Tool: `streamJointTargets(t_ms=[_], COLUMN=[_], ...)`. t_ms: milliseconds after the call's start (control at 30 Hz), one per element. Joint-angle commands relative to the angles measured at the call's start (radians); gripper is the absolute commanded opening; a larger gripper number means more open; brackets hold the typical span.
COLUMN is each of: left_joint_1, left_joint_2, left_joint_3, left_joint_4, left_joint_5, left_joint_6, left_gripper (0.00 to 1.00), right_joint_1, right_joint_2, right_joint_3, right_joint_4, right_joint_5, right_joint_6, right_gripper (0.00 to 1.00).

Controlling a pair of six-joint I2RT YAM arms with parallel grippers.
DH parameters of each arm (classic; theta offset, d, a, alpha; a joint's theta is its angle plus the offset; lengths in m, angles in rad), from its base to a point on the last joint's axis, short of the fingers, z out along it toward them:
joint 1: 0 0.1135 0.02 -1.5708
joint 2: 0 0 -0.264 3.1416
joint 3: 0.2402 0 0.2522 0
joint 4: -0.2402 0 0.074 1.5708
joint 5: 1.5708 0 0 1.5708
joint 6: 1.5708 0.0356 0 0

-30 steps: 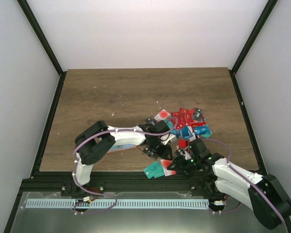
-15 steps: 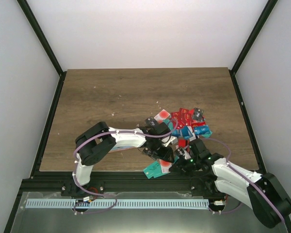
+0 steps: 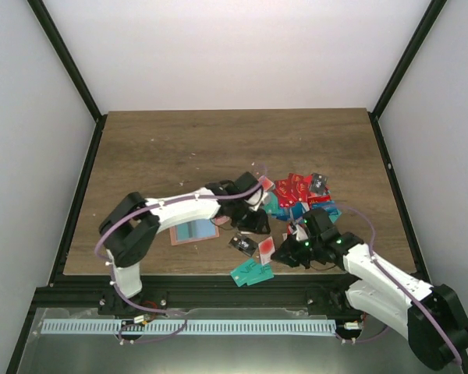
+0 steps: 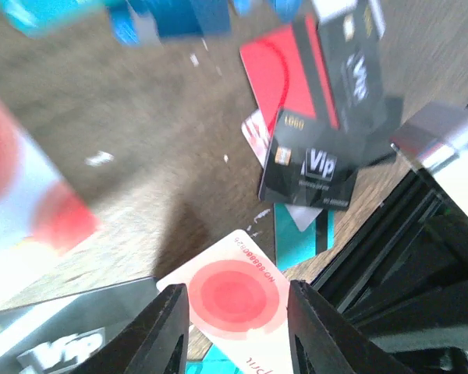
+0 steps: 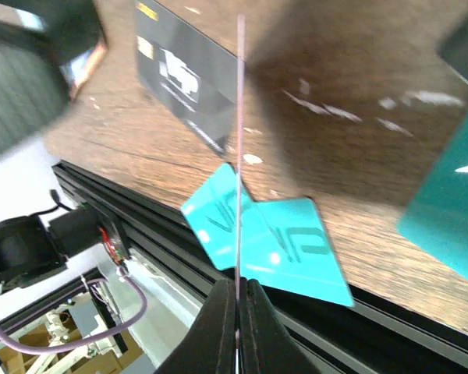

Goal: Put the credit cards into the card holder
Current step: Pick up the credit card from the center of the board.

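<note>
The holder (image 3: 193, 231) lies open on the brown surface (image 3: 179, 148), with its blue inside facing up. It sits toward the near left, just under the left arm (image 3: 175, 210), and no card shows on it. The cards (image 3: 300, 191) lie in a messy heap of red, blue, teal and black to the right, well apart from the holder. The left fingers (image 4: 168, 327) are partly open and grip nothing. They hover over the surface between the holder and the heap. The right fingers (image 5: 221, 312) are pinched narrow on the spot card (image 3: 267, 248), which is white with a big red spot. This card is lifted off the surface, and the right wrist view shows it only as a thin edge. In the left wrist view it shows in the gap between the left fingers, a little way past their tips. A black card (image 3: 242, 244) lies flat just left of the spot card. Two teal cards (image 3: 249, 273) lie one over the other at the near edge of the surface.
</note>
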Motion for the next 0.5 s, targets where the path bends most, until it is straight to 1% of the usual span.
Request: streamJointTargets(t_ms=[0,67,167,233,367,467], left_joint_1=[0.073,0.112,0.186,0.241,0.368,0.454], left_joint_2=[-0.151,-0.219,-0.329,-0.408,-0.563,-0.674], left_joint_3=[0.025,-0.002,-0.071,-0.124,-0.211,-0.268], left_joint_4=[-0.116,-0.129,-0.133,-0.125,-0.101,-0.044], left_joint_5=[-0.095,-0.106,-0.109,-0.098,-0.042,0.049], left_joint_6=[0.003,-0.005,-0.018,-0.026,-0.037,-0.058], left_gripper=[0.39,0.41,0.5,0.53,0.56,0.57], right_joint_1=[0.001,0.001,0.001,0.001,0.001,0.001], right_joint_2=[0.023,0.043,0.074,0.093,0.136,0.169], right_joint_3=[0.122,0.164,0.217,0.246,0.312,0.345], right_joint_4=[-0.023,0.01,0.089,0.165,0.295,0.431], right_joint_5=[0.031,0.019,-0.011,-0.037,-0.058,-0.082], right_joint_6=[-0.058,-0.069,-0.066,-0.052,-0.03,0.015], right_gripper=[0.01,0.01,0.01,0.01,0.01,0.01])
